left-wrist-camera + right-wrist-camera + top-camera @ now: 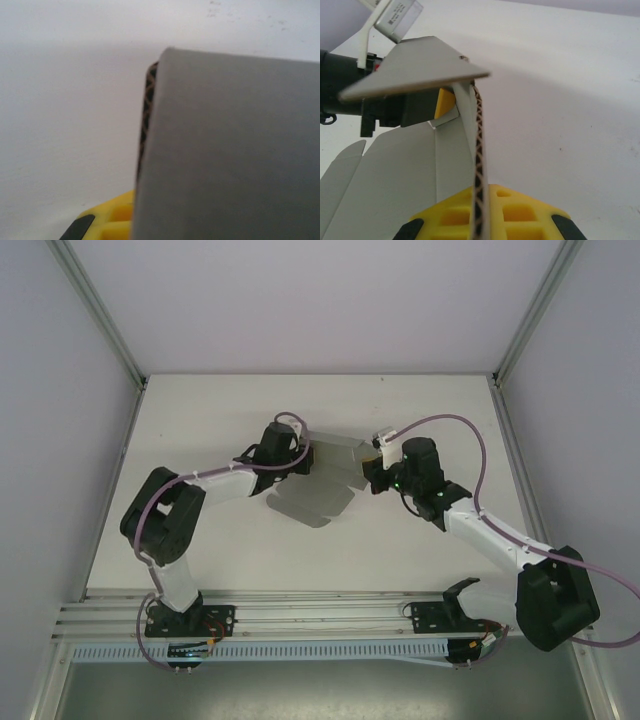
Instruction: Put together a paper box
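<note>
Cardboard sits between the two arms at the middle of the white table (200, 420): the paper box (318, 502) is a grey die-cut sheet, partly folded, with rounded flaps spread toward the near edge and one panel lifted between the grippers. The left gripper (300, 458) meets the sheet from the left and the right gripper (368, 476) from the right, with the raised panel bridging them.

From the left wrist, a broad grey panel of the paper box (230, 150) stands right against the closed fingers, which are clamped on its edge.

From the right wrist, the right gripper (476, 160) is closed on a thin upright panel, pinched edge-on, its corrugated edge showing. The rest of the paper box (395, 175) fans out low to the left, and a pointed flap juts out above. The left gripper (445, 102) grips the sheet just beyond.
</note>
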